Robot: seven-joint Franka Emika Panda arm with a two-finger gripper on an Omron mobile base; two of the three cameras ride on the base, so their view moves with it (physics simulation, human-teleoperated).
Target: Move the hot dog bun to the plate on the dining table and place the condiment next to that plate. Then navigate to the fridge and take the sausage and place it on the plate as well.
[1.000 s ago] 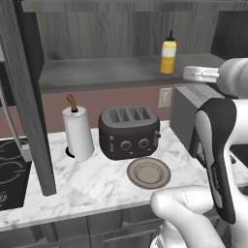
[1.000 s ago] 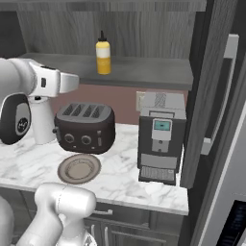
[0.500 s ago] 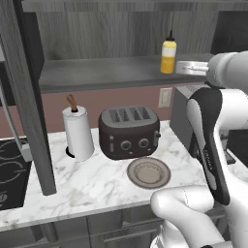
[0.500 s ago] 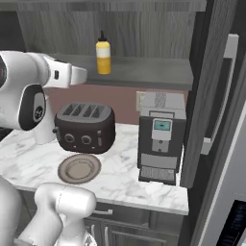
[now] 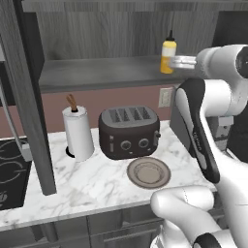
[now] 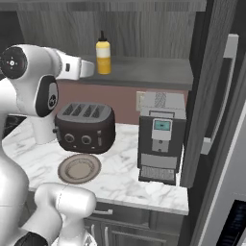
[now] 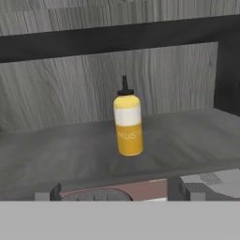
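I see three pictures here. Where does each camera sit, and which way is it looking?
Left base view: rides behind the arm on its left, looking forward and down at the counter with the toaster, plate and paper towel roll; the white arm rises at the right.
Right base view: behind the arm on its right, same counter plus the coffee machine; the arm rises at the left.
Hand view: on the hand, facing the mustard bottle on the shelf; finger tips at the bottom.
All three show the bottle.

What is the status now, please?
End effector open, level with shelf. Mustard bottle upright ahead, untouched. Path clear.
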